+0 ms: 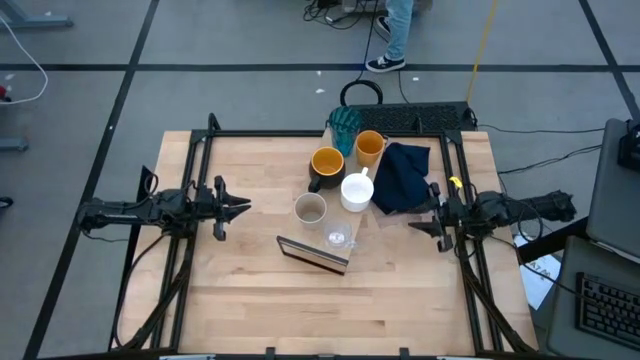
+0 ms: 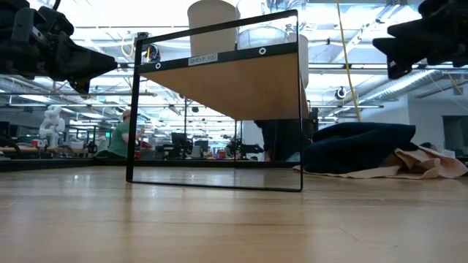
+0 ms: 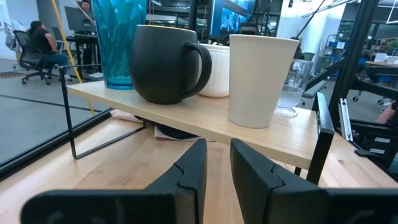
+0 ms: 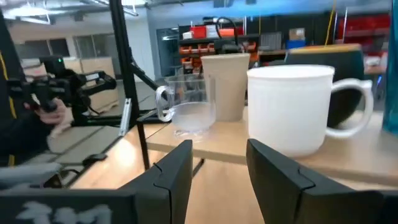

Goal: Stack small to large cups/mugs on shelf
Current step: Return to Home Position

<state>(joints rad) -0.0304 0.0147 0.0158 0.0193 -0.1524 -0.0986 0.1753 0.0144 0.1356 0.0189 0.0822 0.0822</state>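
While the left gripper at nine o'clock and right gripper at three hang released, the shelf stands crowded. A bump could topple the clear glass.

One teal tumbler, one orange cup, one dark mug, one white mug, one beige cup, one clear glass; one shelf; one navy cloth.

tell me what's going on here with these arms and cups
Nothing is being handled right now. Six vessels stand on the shelf: teal ribbed tumbler, orange cup, dark mug, white mug, beige cup and clear glass. The left hand and right hand are open and empty, at opposite sides of the table, each facing the shelf.
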